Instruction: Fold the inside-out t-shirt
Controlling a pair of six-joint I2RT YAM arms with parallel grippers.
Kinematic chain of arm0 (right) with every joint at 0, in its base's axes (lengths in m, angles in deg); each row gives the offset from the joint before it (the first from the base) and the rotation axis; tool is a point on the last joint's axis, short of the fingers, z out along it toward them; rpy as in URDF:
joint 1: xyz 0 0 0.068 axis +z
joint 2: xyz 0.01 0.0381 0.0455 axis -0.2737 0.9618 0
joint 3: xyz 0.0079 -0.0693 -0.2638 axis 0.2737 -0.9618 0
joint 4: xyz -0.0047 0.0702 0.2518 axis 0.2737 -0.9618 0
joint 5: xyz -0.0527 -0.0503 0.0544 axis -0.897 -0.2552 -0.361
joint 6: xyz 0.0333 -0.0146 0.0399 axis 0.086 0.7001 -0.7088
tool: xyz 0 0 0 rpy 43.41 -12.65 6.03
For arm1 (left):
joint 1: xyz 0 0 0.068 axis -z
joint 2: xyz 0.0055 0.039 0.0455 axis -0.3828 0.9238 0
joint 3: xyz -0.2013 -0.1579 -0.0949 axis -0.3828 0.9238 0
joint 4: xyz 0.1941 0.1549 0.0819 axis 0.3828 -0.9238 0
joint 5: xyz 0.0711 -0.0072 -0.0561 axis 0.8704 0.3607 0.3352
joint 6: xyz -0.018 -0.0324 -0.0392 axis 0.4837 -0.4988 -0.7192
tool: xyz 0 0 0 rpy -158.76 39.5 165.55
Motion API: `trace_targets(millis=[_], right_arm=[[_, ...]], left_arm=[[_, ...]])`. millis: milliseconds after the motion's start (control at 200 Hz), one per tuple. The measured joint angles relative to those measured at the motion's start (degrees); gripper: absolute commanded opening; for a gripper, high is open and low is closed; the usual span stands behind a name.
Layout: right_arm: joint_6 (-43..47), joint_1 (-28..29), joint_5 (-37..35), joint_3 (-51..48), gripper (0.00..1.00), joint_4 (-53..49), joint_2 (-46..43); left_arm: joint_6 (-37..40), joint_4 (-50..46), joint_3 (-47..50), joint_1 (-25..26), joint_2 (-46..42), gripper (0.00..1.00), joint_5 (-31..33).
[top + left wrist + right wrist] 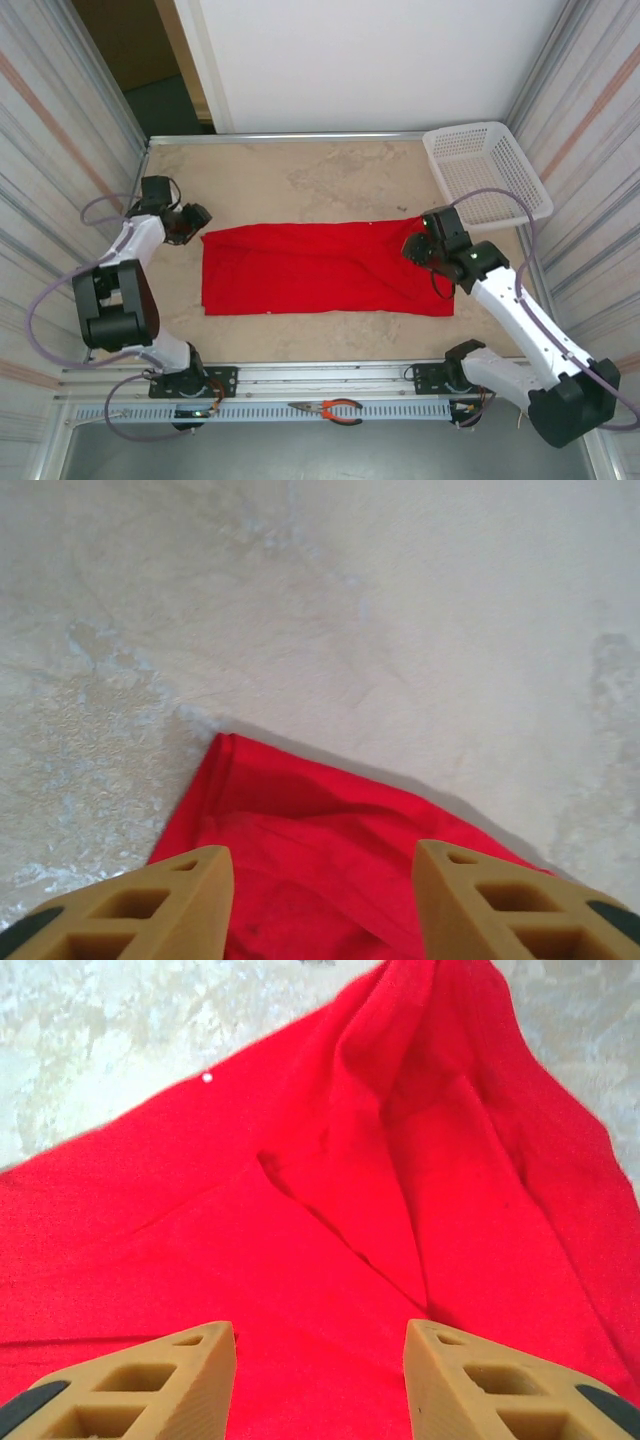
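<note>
— Where does the t-shirt [325,268] lie?

— Flat on the table [300,180], around its middle, between the two arms. It makes a long red band, and only plain red cloth shows.

— Which way does the long axis run?

— Left to right, parallel to the near edge of the table. The left end is a straight, tidy edge. The right end is rumpled, with creases running toward its far corner. Which end is the collar and which the hem cannot be told.

— And the left gripper [195,222]?

— It hangs at the far left corner of the cloth. In the left wrist view its jaws [320,865] stand spread, one tan finger [190,890] on each side, with nothing between them. The red corner lies on the table below.

— The right gripper [415,245]?

— It is over the far right corner, above the rumpled part. The right wrist view shows its jaws [320,1335] spread too and pinching nothing. The creased cloth lies beneath them.

— The counts?

— One t-shirt and two grippers. One white mesh basket [487,170] stands at the far right corner of the table, apart from the cloth. One pair of pliers [330,408] with orange handles lies on the rail at the near edge, between the arm bases.
</note>
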Motion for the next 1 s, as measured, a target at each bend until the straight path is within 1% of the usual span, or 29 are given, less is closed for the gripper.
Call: trace_targets(millis=[110, 185, 271, 366, 466, 581, 641, 782, 892, 977, 1002], right_arm=[[3.45, -1.64, 3.10, 2.86, 0.48, 3.06, 8.39], [5.90, -2.27, 5.84, 5.90, 0.47, 5.05, 16.57], [7.93, -2.27, 8.24, 9.57, 0.46, 7.17, 25.79], [9.64, -2.19, 9.84, 12.59, 0.44, 8.57, 33.48], [10.54, -1.84, 10.27, 14.03, 0.44, 9.44, 38.01], [10.97, -1.51, 10.43, 14.12, 0.44, 9.73, 39.71], [11.41, -1.33, 10.60, 14.12, 0.42, 9.84, 40.28], [11.96, -1.01, 10.97, 14.12, 0.33, 10.21, 41.81], [12.15, -0.81, 11.69, 14.10, 0.22, 10.40, 42.18], [12.46, -0.81, 12.11, 14.08, 0.00, 10.91, 42.16], [12.79, -0.81, 12.28, 14.01, 0.00, 11.04, 42.16]], left_arm=[[0.02, -0.07, 0.00, 1.29, -2.32, 0.54, 0.02], [0.07, -0.72, 0.00, 3.04, -3.26, 0.54, -0.02], [0.07, -1.46, 0.04, 5.16, -3.87, 0.55, -0.48], [0.07, -1.79, 0.68, 7.02, -4.55, 0.55, -0.83], [0.04, -2.40, 2.34, 7.80, -5.88, 0.55, -0.83], [0.02, -2.86, 3.56, 7.85, -7.10, 0.55, -0.83], [-0.02, -2.86, 3.76, 7.96, -7.39, 0.55, -0.83], [-0.22, -2.82, 3.93, 7.96, -7.45, 0.56, -0.83], [-0.42, -2.82, 4.20, 7.96, -7.45, 0.56, -0.83], [-0.46, -2.80, 4.31, 7.96, -7.45, 0.56, -0.83], [-0.61, -2.80, 4.31, 7.96, -7.45, 0.56, -0.83]])
